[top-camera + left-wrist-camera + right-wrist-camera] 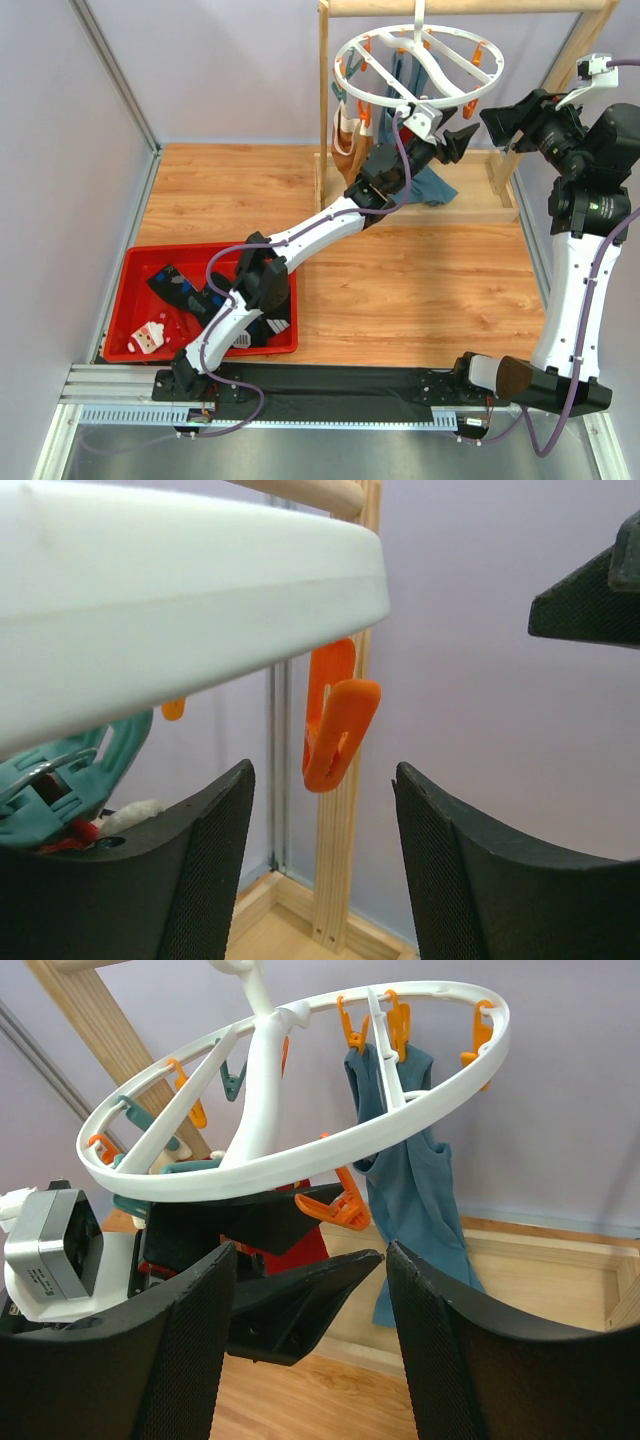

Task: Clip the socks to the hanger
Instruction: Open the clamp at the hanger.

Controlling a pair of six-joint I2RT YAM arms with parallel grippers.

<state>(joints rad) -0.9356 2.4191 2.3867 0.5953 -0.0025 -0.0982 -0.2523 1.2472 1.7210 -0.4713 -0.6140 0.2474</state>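
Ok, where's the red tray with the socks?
In the top view, the red tray sits at the near-left corner of the wooden table, partly under the left arm, with dark socks inside.

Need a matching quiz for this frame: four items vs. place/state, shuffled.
Items:
1. blue sock
2. dark socks
3. left gripper
4. right gripper

Place/state:
a. lying in the red bin
b. open, just under the hanger rim, by an orange clip
c. hanging from the hanger
d. open and empty, right of the hanger

Pairs: 1-c, 2-a, 3-b, 4-d
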